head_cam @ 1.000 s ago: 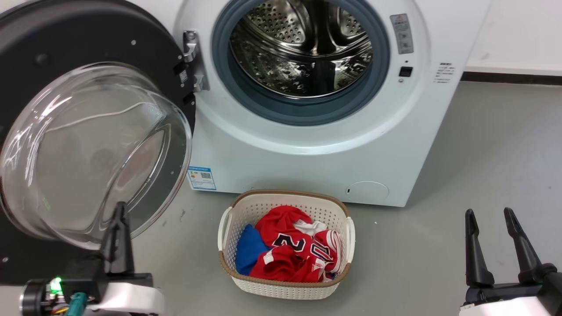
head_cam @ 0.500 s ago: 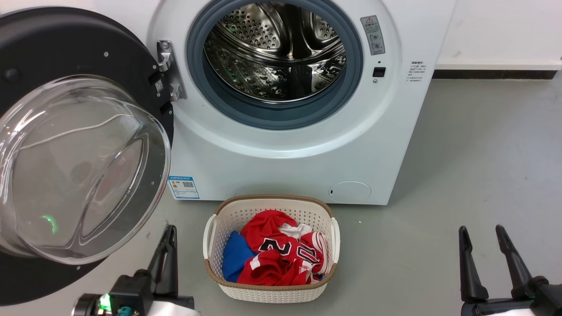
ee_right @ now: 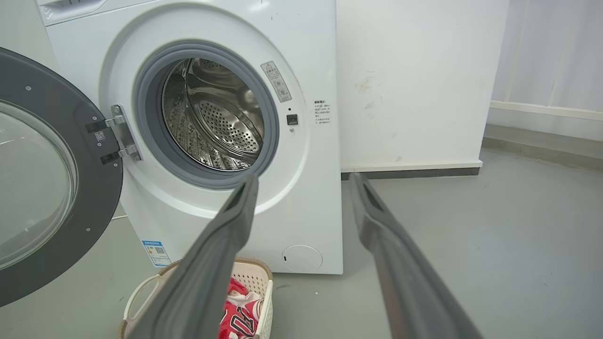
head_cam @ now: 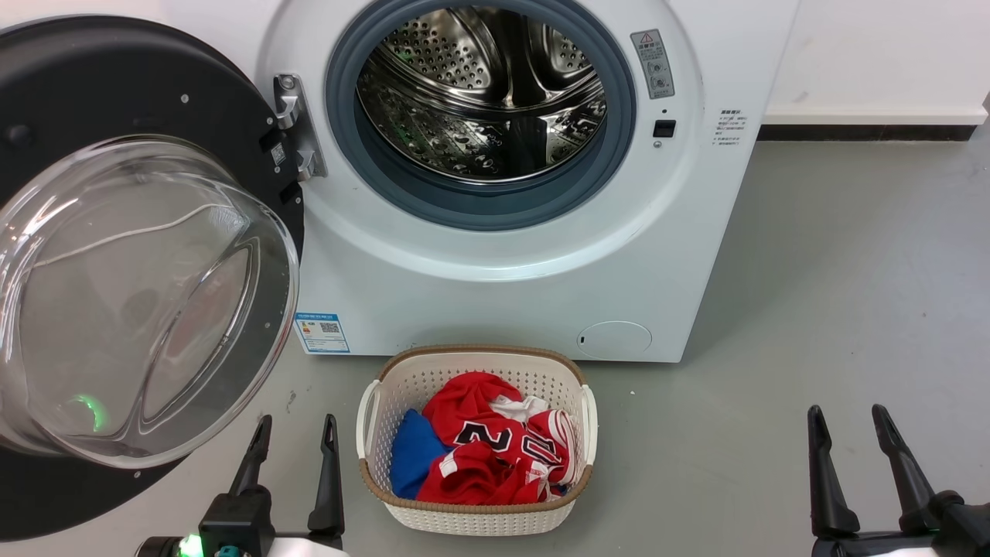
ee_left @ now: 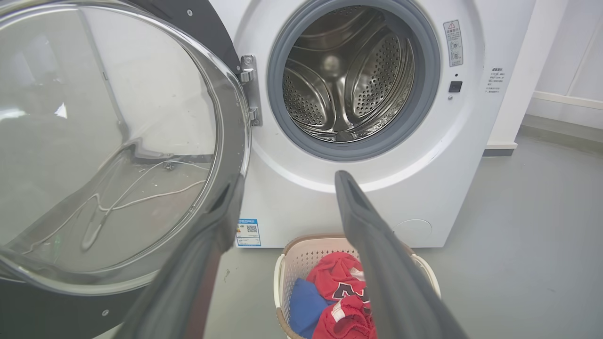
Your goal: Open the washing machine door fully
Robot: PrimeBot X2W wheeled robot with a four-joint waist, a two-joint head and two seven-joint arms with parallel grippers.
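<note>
The washing machine door (head_cam: 116, 108) is a round black disc with a clear bulging glass bowl (head_cam: 139, 302). It hangs swung wide to the left on its metal hinge (head_cam: 292, 128), leaving the steel drum (head_cam: 479, 93) exposed. My left gripper (head_cam: 297, 427) is open low down, just right of the door's lower rim and touching nothing. In the left wrist view the door (ee_left: 207, 23) fills the left side beside my left gripper (ee_left: 287, 179). My right gripper (head_cam: 847, 414) is open at the lower right, far from the machine. The right wrist view shows the door (ee_right: 61, 141) and my open right gripper (ee_right: 304, 179).
A white laundry basket (head_cam: 476, 514) with red and blue clothes sits on the grey floor in front of the machine, between my two grippers. A small round white flap (head_cam: 615, 339) is low on the machine's front. A white wall (head_cam: 882, 54) runs behind on the right.
My left gripper has come away from the door's lower rim, moved right and down, and opened so both fingers show. The camera shifted, moving the scene left. The door stays wide open.
</note>
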